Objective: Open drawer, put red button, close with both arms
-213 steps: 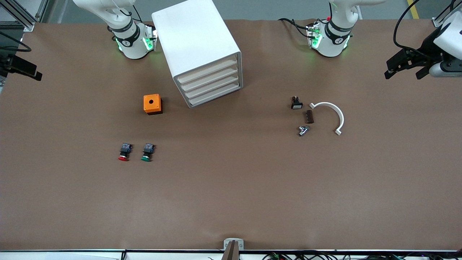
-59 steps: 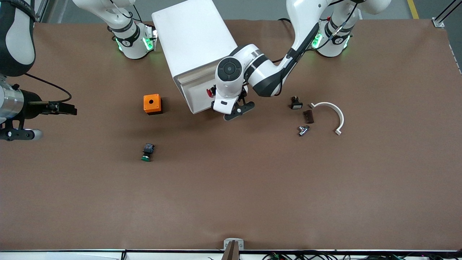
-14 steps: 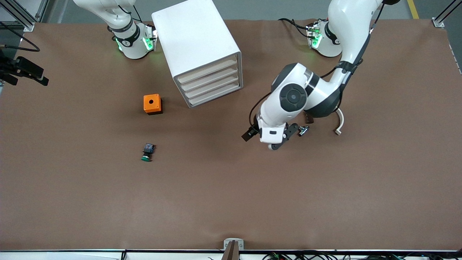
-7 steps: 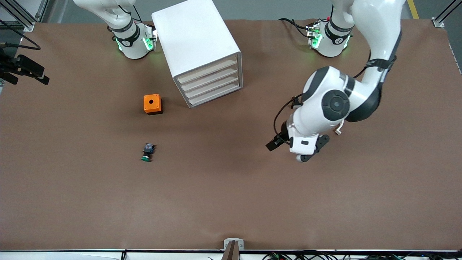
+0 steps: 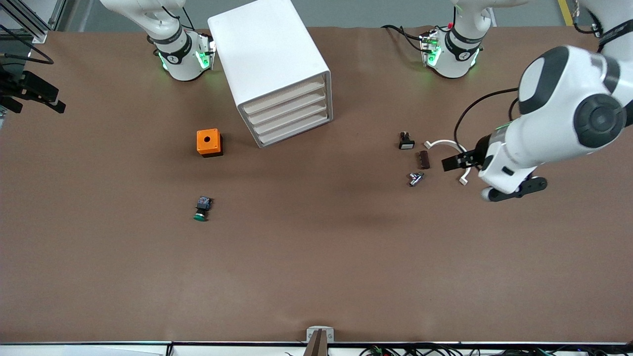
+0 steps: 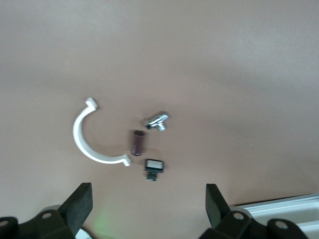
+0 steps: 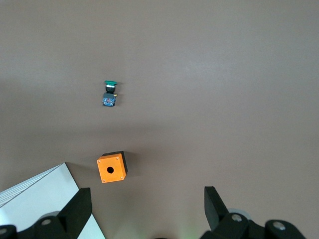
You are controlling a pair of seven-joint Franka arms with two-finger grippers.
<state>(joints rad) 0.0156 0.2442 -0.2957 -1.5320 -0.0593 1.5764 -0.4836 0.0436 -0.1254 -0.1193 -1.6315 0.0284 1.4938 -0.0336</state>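
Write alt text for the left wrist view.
The open left gripper hangs over bare brown table. Below it lie a white curved bracket, a small brown cylinder, a silver metal fitting and a small black switch.

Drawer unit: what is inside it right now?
Nothing inside shows: all four drawers of the drawer unit are shut, so their contents are hidden. No red button lies on the table; only the green button does.

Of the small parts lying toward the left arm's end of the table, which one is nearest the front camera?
The silver metal fitting. It lies lower in the front view than the brown cylinder and the black switch, beside the white curved bracket.
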